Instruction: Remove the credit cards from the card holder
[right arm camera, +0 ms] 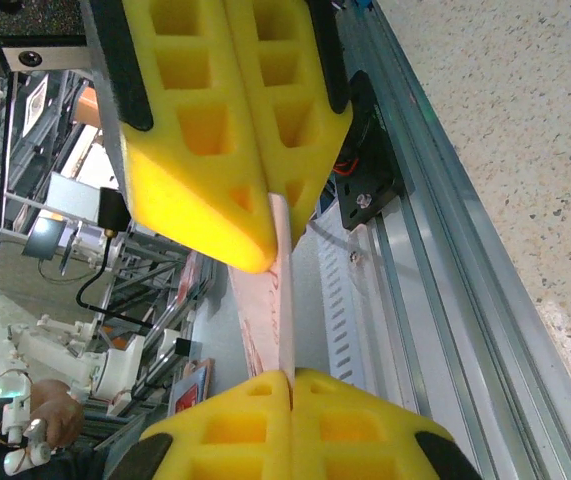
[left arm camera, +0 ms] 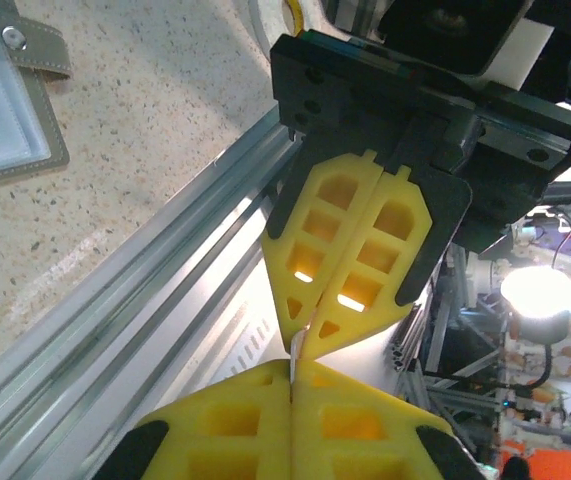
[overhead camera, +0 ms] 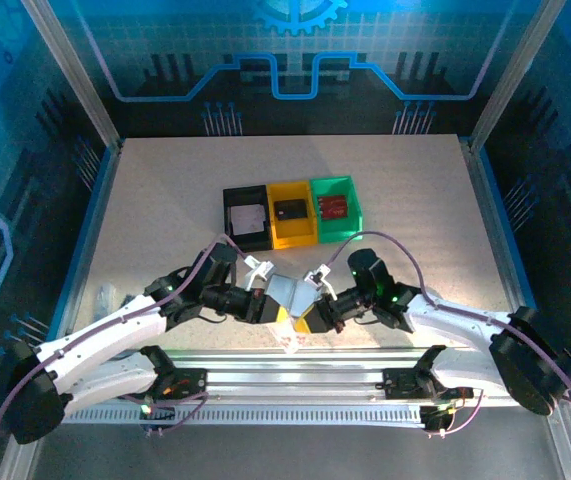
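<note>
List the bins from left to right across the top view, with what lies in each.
Left to right: black bin with a pale card, yellow bin with a dark card, green bin with a red card.

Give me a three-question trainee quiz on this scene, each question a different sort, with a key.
1. True or false: the left gripper and the right gripper both pinch one card.
2. Which bin holds the red card? A black, B yellow, C green bin.
3. Fill in: the card holder lies ___ on the table.
Key: 1 true; 2 C; 3 open.
</note>
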Available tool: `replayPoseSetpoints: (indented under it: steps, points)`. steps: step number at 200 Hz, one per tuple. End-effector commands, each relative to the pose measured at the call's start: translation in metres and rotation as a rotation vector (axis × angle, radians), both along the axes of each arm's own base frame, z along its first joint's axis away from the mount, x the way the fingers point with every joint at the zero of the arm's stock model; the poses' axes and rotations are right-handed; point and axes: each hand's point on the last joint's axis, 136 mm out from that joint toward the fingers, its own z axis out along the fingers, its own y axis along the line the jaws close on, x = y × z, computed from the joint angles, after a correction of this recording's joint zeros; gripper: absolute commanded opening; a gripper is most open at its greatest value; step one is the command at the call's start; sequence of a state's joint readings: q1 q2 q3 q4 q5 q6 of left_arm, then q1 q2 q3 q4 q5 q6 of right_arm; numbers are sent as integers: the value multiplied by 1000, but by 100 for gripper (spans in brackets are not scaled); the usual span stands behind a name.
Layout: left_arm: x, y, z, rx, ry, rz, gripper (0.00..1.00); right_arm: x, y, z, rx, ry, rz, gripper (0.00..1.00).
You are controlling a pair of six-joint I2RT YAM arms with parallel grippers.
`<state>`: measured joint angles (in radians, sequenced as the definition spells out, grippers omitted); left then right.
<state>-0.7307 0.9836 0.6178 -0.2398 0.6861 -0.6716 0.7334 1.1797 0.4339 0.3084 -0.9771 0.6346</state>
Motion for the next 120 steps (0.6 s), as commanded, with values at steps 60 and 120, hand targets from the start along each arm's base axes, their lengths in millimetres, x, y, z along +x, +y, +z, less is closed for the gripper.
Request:
replayPoseSetpoints:
  steps: [60, 120]
  points:
    - [14, 22, -2, 89, -102, 149, 0, 41, -24, 20, 14, -109, -268, 46]
    - [47, 26, 14, -37, -154, 387, 0, 42, -25, 11, 96, -33, -376, 56]
